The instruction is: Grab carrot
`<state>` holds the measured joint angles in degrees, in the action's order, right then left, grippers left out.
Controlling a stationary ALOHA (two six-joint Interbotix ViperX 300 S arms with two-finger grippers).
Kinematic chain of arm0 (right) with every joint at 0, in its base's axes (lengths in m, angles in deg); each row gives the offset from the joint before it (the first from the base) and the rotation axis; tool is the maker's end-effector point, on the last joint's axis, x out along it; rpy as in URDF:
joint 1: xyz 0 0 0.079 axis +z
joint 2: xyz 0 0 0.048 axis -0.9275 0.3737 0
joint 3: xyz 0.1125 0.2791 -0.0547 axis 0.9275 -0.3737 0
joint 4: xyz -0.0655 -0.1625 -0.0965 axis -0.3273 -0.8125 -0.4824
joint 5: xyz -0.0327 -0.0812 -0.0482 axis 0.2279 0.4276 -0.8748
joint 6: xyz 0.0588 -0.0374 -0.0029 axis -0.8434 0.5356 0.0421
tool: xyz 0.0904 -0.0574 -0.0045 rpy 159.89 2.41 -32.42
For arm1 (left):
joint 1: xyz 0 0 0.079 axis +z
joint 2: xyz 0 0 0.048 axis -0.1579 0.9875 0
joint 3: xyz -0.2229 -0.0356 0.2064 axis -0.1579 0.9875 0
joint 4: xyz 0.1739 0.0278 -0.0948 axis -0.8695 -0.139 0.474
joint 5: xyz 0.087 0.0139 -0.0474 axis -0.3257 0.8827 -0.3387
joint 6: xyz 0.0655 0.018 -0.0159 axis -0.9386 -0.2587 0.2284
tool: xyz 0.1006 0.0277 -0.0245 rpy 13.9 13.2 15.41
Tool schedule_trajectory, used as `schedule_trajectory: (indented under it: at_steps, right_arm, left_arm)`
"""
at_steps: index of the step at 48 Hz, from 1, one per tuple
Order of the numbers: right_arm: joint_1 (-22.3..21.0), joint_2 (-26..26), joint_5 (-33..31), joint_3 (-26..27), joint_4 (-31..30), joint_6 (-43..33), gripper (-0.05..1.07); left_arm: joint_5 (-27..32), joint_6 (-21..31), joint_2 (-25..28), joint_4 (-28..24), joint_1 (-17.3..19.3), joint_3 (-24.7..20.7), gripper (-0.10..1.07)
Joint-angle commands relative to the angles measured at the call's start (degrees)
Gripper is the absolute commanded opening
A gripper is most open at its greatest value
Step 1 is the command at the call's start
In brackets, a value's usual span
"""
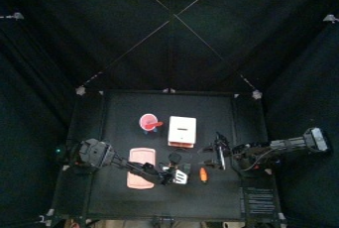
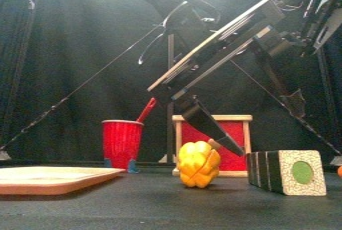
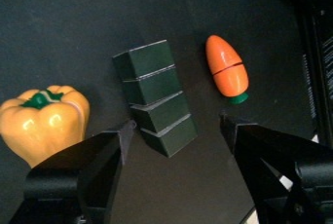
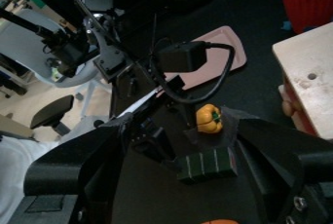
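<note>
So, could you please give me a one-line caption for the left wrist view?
Open left gripper above dark blocks, between a yellow pepper and the carrot.

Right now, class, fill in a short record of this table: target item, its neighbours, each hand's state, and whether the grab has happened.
target: slim orange-red carrot, lying flat on the black table
neighbours: dark green segmented block beside it, apart; yellow-orange toy pepper beyond the block
left hand: open, above the block, empty
right hand: open, empty
also present: red plastic cup, wood-framed box
grab: not yet done
</note>
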<state>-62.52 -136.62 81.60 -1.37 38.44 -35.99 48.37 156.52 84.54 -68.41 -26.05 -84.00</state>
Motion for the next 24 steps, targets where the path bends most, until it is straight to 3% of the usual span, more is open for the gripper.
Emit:
schedule_trajectory:
  at_steps: [1,16,24]
  right_arm:
    - [-0.09,-0.18,0.18,0.70,0.09,0.00,1.01]
    - [-0.09,-0.26,0.18,1.23,0.62,-0.35,1.01]
    - [-0.18,0.70,0.00,1.32,6.59,-0.26,1.01]
  left_arm:
    - [0.44,-0.18,-4.48,-3.16,0.18,-0.09,1.02]
    - [-4.22,-1.93,-13.18,-17.40,0.53,6.59,1.02]
    - [-9.76,-2.90,-19.25,-24.17,3.16,13.71,1.02]
